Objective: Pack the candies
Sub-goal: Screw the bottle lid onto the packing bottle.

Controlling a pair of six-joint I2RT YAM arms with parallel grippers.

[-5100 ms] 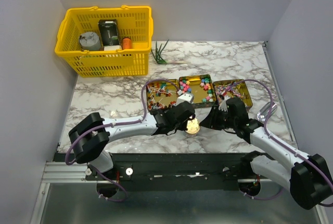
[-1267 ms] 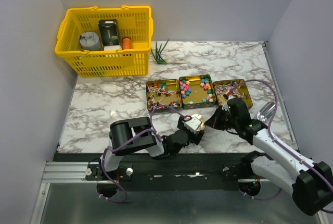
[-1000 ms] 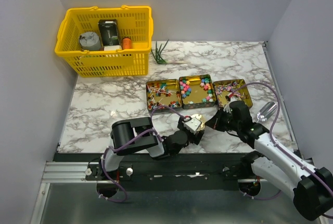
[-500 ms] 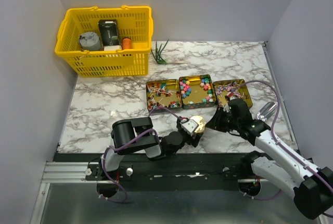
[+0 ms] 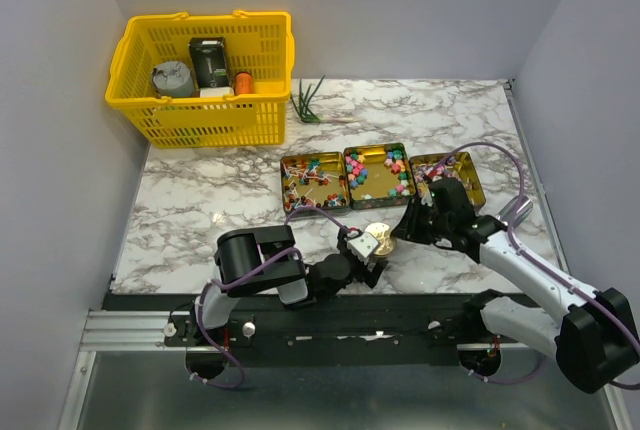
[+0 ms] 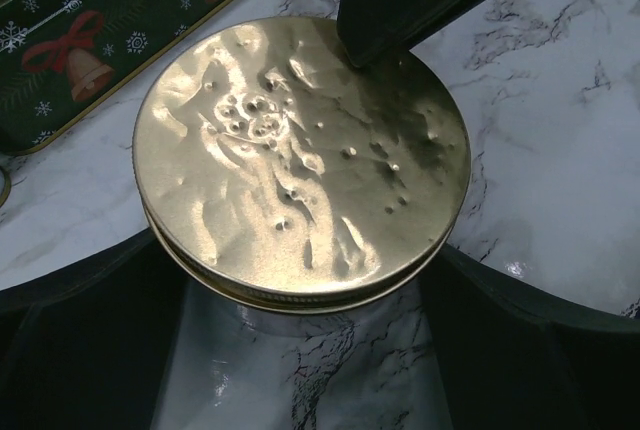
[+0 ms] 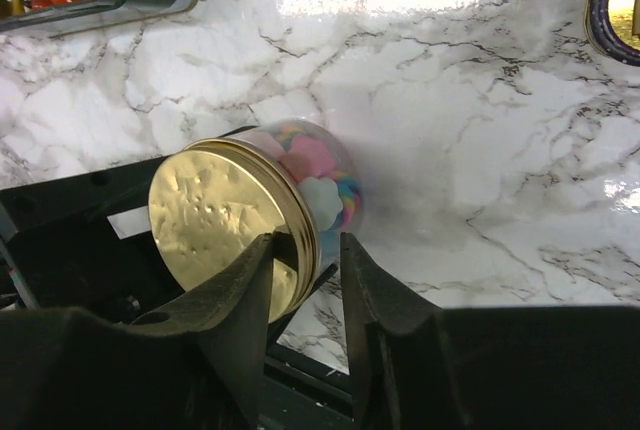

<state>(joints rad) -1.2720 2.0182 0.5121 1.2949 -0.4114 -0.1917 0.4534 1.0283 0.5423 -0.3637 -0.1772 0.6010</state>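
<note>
Lab test cell, grey walls [image 5: 420, 10], marble tabletop [image 5: 200, 200]

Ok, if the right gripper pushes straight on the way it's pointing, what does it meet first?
The round gold lid on the glass jar: its rim sits between the fingertips of the right gripper, so almost no travel is left. Whether a finger touches it, I can't tell.

**Arm hardware: quick look**

Same build on both. Left arm [image 5: 255, 258] and right arm [image 5: 535, 272]: smooth white tube links between chunky, rounded black joint housings. One loose purple cable per arm, left cable [image 5: 305, 210] and right cable [image 5: 485, 146], each standing off the links in an arc. Left gripper [image 6: 300, 260] and right gripper [image 7: 305, 260] are mostly matte black. Fingers [image 7: 235, 300] are thick and wedge-shaped with rounded edges. Bases sit on a black mounting bar [image 5: 340, 322], which is fixed to a silver slotted rail [image 5: 125, 328].
</note>
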